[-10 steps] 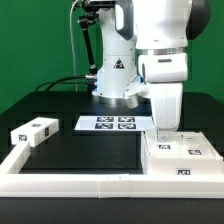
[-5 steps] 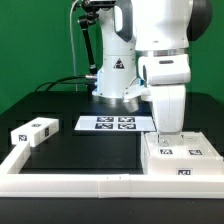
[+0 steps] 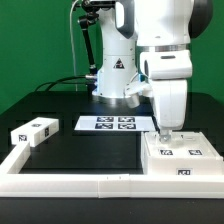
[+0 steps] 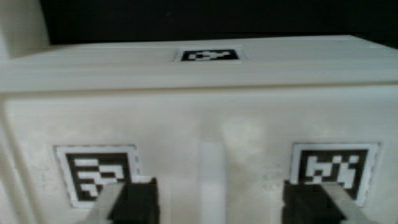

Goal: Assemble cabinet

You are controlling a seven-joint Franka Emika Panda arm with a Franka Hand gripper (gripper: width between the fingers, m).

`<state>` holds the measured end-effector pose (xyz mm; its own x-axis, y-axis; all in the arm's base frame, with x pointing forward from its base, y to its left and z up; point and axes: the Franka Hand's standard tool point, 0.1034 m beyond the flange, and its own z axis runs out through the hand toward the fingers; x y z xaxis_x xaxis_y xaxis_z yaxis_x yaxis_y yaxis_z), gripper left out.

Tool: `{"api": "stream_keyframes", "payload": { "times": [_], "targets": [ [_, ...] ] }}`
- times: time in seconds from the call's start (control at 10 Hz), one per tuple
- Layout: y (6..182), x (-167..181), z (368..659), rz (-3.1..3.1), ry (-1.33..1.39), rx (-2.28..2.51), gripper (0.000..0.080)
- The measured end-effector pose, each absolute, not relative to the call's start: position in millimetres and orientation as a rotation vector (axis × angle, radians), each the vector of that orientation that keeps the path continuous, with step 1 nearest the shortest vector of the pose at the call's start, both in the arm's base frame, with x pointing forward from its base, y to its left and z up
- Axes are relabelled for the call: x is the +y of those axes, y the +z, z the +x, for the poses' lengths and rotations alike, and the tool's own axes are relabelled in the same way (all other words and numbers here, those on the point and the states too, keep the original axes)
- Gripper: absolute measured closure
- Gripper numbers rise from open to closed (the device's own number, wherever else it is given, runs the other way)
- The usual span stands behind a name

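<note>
The cabinet body point(image 3: 180, 157) is a large white box with black-and-white tags, at the exterior view's right, against the white border rail. My gripper point(image 3: 164, 133) hangs straight down just above its far top edge. In the wrist view the cabinet point(image 4: 214, 110) fills the picture, with two tags on the near face and one on the far face. My gripper point(image 4: 217, 200) is open; its two dark fingertips point(image 4: 132, 202) stand a little apart over the white surface, nothing between them. A small white tagged block point(image 3: 33, 131) lies at the exterior view's left.
The marker board point(image 3: 113, 124) lies flat at the robot's base. White border rails point(image 3: 70, 181) run along the front and left of the black mat. The robot's base point(image 3: 115, 75) stands behind.
My gripper has shifted slightly toward the exterior view's right above the cabinet. The cabinet's left tagged panel has moved down into place.
</note>
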<state>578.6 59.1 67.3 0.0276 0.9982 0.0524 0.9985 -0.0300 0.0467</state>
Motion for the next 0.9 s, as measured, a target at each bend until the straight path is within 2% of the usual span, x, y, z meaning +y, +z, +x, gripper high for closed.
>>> {"api": "stream_keyframes", "payload": {
  "times": [0.1, 0.2, 0.3, 0.4, 0.7, 0.8, 0.9],
  "targets": [
    [72.5, 57.6, 578.5, -2.255, -0.114, -2.191, 0.0296],
    [78.4, 56.7, 576.2, -2.26, -0.119, -2.197, 0.0158],
    [88.3, 56.4, 572.9, -2.32, -0.177, -2.17, 0.0158],
    [99.3, 56.7, 559.3, -2.401, -0.245, -2.118, 0.0035],
    [103.5, 62.1, 517.6, -2.569, -0.332, -1.917, 0.0002],
    [99.8, 64.3, 508.8, -2.584, -0.317, -1.884, 0.0002],
    [100.9, 62.3, 512.3, -2.582, -0.322, -1.891, 0.0002]
  ]
}}
